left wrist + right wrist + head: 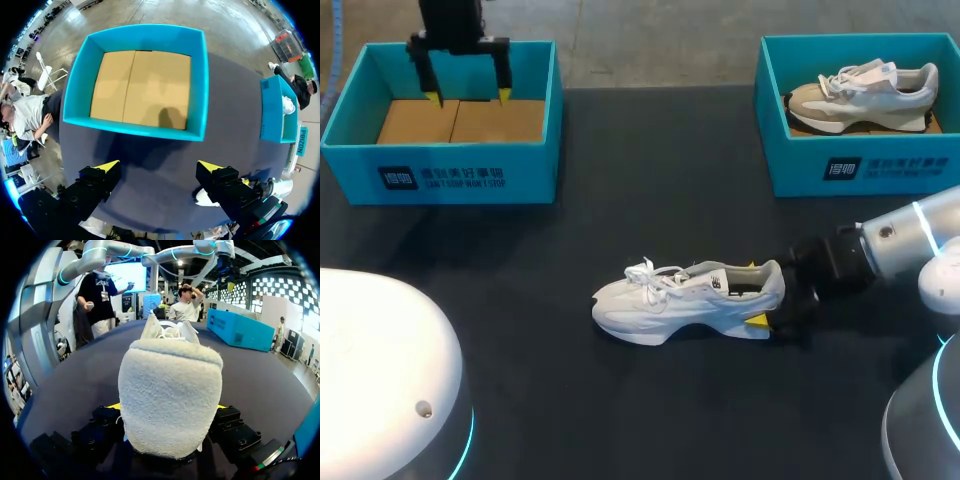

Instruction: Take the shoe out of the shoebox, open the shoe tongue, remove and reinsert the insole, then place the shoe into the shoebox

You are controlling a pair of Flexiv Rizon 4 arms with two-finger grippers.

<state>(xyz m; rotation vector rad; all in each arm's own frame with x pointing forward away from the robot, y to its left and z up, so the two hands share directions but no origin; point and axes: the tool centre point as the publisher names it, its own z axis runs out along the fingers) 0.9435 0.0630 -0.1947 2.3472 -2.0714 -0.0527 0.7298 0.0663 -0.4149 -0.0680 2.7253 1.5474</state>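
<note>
1. White sneaker (685, 300) (170, 395): lies upright on its sole near the middle of the dark counter (520, 300), outside both boxes. Its toe points toward the left arm's side and its heel toward the right arm. The laces are loose over the tongue.
2. Right gripper (756, 294) (167, 407): comes in low from the right. It is clamped on the sneaker's heel, with one yellow tip on each side of the fuzzy heel counter.
3. Left gripper (467, 98) (159, 167): hangs above the left shoebox (460, 175) (200, 85) with its fingers spread wide and nothing between them.
4. Left shoebox: teal, lidless, at the far left of the counter. Only its brown cardboard floor (460, 122) (142, 87) shows inside.
5. Right shoebox (860, 165) (272, 110): teal, lidless, at the far right of the counter, well apart from the white sneaker.
6. Beige-and-white sneaker (860, 95): lies inside the right shoebox with its toe toward the box's left wall.
</note>
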